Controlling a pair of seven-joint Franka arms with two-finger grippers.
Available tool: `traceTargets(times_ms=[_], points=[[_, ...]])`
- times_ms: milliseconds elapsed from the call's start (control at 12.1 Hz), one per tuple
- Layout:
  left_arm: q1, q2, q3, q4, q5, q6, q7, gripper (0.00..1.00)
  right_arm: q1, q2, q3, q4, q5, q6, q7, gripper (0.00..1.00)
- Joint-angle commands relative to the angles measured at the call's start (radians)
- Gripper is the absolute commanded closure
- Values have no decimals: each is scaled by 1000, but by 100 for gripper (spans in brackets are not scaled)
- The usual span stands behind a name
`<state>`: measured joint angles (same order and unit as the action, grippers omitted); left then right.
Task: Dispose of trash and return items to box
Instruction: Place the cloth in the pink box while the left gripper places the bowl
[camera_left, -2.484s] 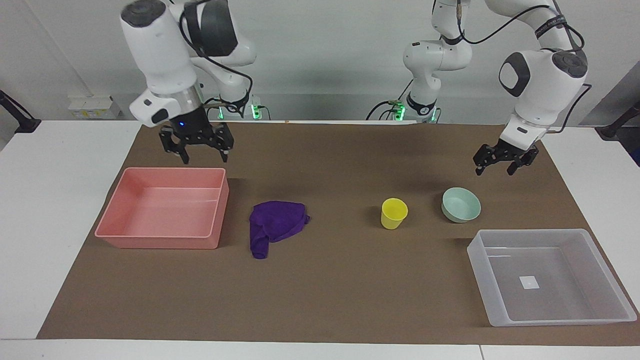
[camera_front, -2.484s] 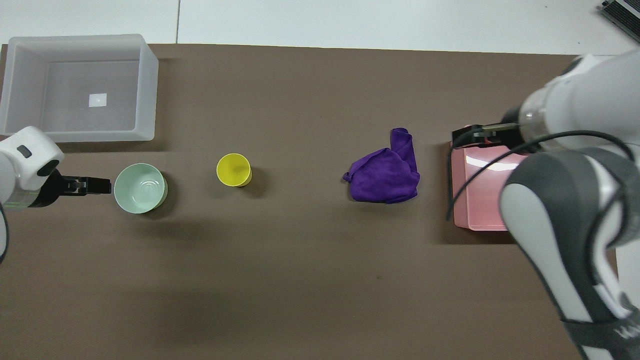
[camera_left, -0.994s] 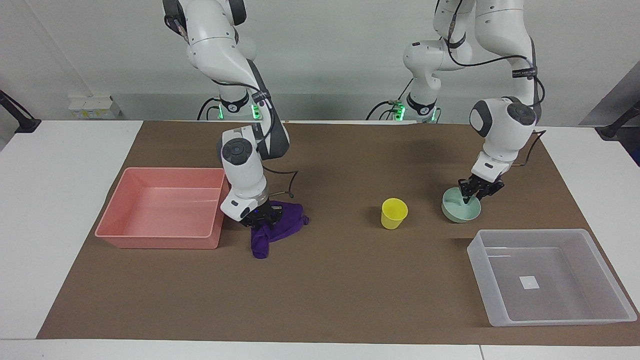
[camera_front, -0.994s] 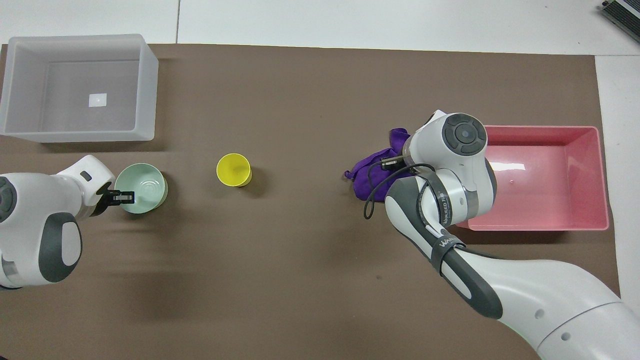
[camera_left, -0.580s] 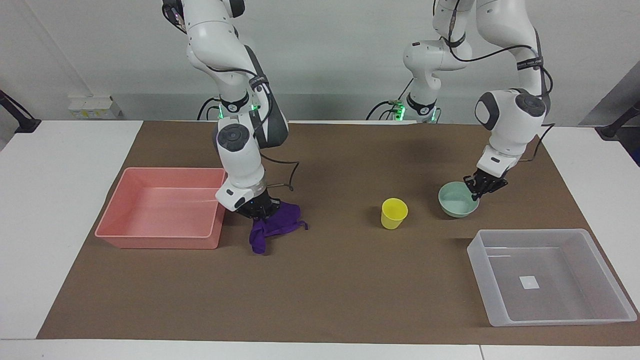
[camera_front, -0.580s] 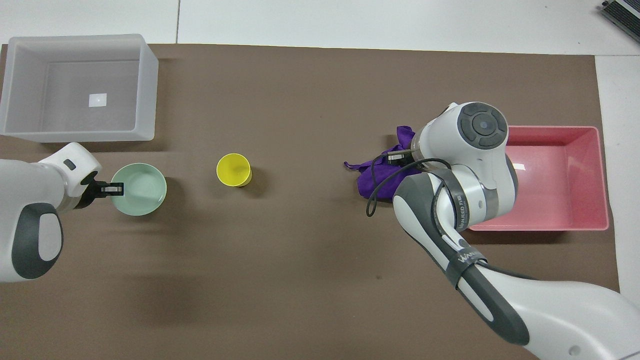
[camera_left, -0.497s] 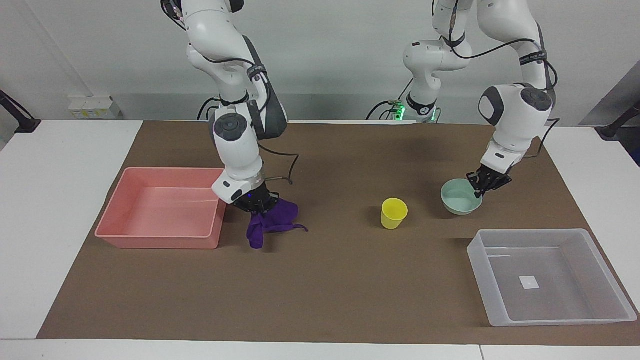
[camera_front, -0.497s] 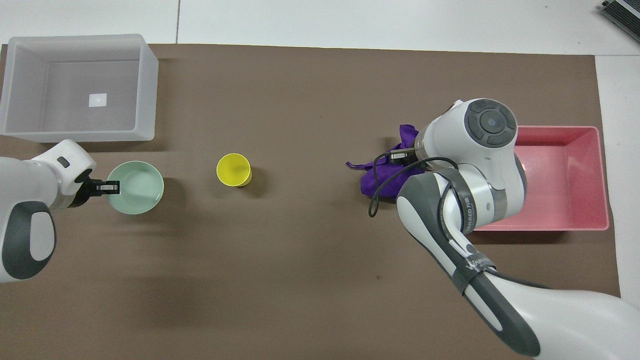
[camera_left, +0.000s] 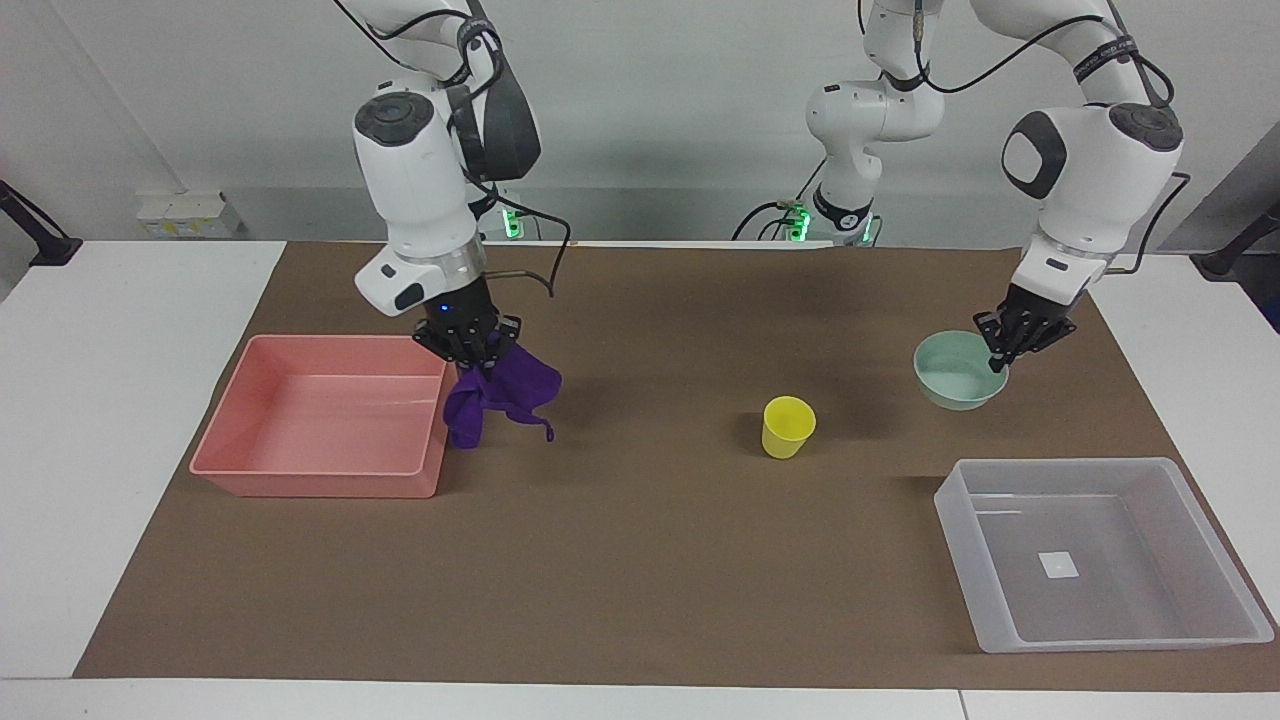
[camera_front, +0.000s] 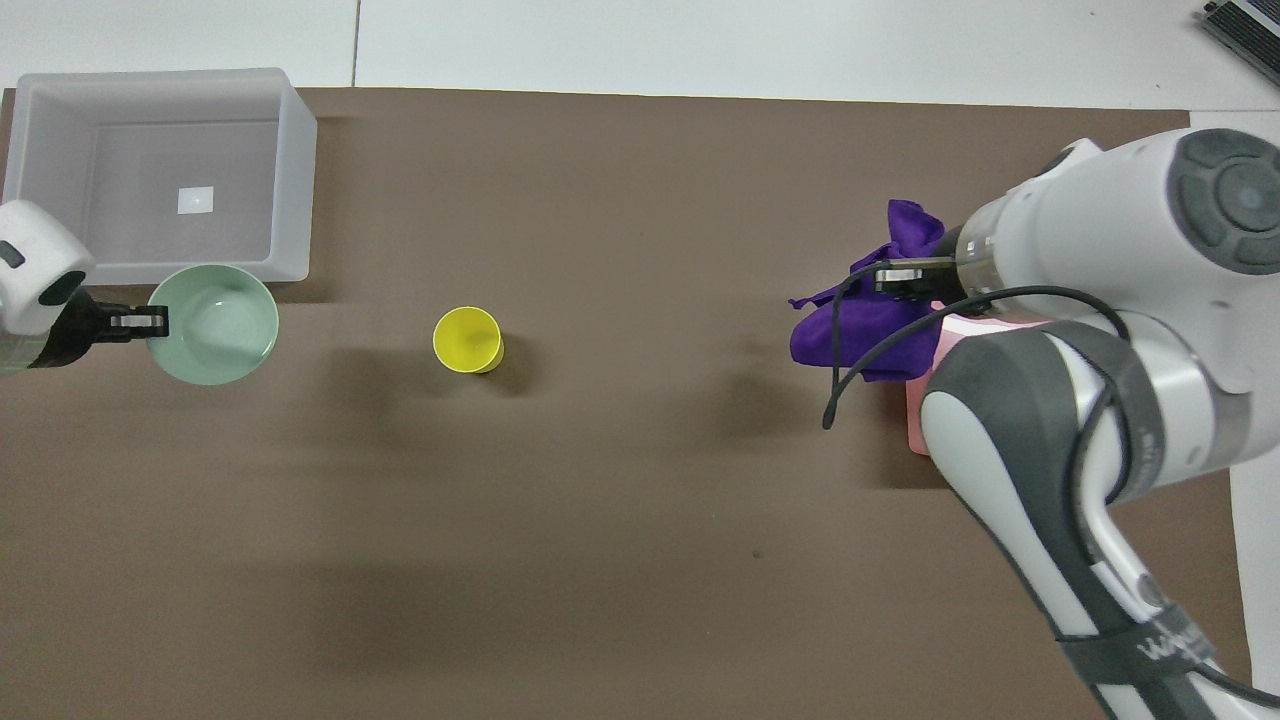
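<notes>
The purple cloth (camera_left: 500, 388) (camera_front: 862, 322), the trash, hangs off the mat from my right gripper (camera_left: 480, 361) (camera_front: 903, 278), which is shut on its top, beside the pink tray's corner. My left gripper (camera_left: 999, 357) (camera_front: 151, 320) is shut on the rim of the mint-green bowl (camera_left: 953, 373) (camera_front: 214, 325), lifted and tilted over the mat next to the box (camera_left: 1100, 465) (camera_front: 297, 180). The yellow cup (camera_left: 788, 427) (camera_front: 467, 340) stands upright on the mat between the two arms. Only a small white square lies in the translucent box.
The pink tray (camera_left: 310, 486) (camera_front: 918, 420) sits at the right arm's end of the table; the right arm hides most of it in the overhead view. A brown mat (camera_left: 650, 560) covers the table's middle, with white tabletop around it.
Both grippers shut on their things and rose. The cloth left the mat and moved toward the pink tray. The bowl lifted and moved toward the left arm's end of the table.
</notes>
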<state>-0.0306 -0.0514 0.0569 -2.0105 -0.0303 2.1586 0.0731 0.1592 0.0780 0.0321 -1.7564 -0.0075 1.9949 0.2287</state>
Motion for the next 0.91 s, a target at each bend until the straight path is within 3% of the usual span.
traceTargets(times_ms=[0, 331, 662, 828], points=[[38, 164, -3, 200, -34, -34, 10, 100, -105, -27, 8, 0, -25, -13, -118, 100], [72, 379, -3, 470, -72, -39, 10, 100, -283, -20, 8, -77, -29, 16, -326, 100], [95, 568, -15, 659, -76, -40, 10, 100, -329, 29, 9, -285, -26, 305, -358, 100], [122, 643, -22, 737, -76, -25, 11, 100, -331, 51, 8, -353, -25, 382, -348, 100]])
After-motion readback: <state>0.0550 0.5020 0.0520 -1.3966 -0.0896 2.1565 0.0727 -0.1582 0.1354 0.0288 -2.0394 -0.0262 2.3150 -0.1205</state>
